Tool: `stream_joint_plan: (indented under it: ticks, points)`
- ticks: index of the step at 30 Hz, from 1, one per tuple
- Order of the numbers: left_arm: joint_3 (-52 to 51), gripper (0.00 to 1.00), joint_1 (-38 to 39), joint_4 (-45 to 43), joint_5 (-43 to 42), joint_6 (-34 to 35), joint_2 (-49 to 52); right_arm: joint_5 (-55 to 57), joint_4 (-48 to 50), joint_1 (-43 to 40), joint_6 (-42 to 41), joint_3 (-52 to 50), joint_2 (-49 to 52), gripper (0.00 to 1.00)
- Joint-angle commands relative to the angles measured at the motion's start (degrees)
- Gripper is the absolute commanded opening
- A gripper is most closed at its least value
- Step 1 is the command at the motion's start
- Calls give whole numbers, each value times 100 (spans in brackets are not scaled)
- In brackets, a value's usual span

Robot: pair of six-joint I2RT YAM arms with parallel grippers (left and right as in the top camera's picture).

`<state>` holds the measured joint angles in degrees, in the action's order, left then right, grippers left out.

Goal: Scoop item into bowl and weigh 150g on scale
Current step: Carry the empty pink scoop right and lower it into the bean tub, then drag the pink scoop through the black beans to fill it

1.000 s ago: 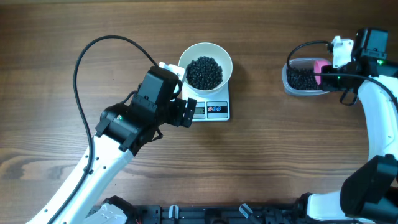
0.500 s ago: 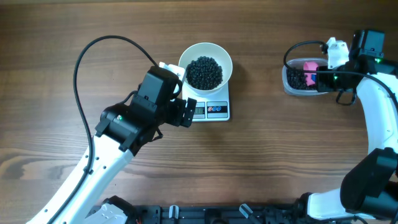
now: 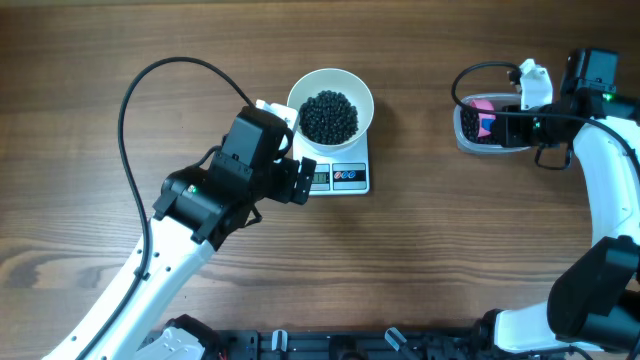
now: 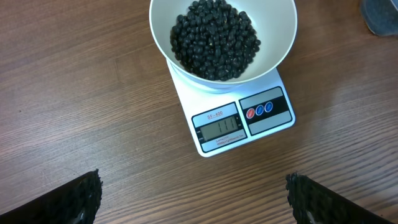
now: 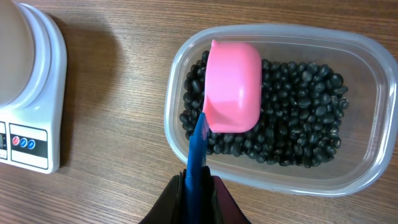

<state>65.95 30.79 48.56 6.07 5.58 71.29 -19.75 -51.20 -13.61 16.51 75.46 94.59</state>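
Note:
The white bowl [image 3: 330, 100] stands on the scale [image 3: 345, 178] and holds a pile of the black item [image 4: 214, 37]. The scale's display [image 4: 217, 129] is lit and shows a number. My left gripper [image 4: 196, 205] hangs open just in front of the scale, with only bare wood between its fingers. More of the item [image 5: 298, 124] fills a clear plastic tub [image 5: 367, 112] at the right. My right gripper [image 5: 199, 186] is shut on the blue handle [image 5: 199, 146] of a pink scoop [image 5: 233, 87], whose head sits over the beans in the tub's left half.
The left arm [image 3: 200, 200] and its black cable [image 3: 130, 100] cover the table left of the scale. The right arm [image 3: 610, 180] runs along the right edge. Bare wood lies between the scale and the tub [image 3: 463, 135].
My right gripper has carried the pink scoop leftward across the tub, from its right side to its left half. The left arm, the bowl and the scale have not moved.

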Motion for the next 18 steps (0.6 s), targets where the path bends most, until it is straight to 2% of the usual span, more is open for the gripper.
stream_joint_plan:
  ticks: [1, 18]
  points:
    - [-28, 100, -20, -13, -61, -83, 13, -476, -37, 11, -20, 20, 70, 4]
    - [-28, 100, -22, -13, -61, -85, 13, -1128, -133, -326, -319, 22, 70, 4]
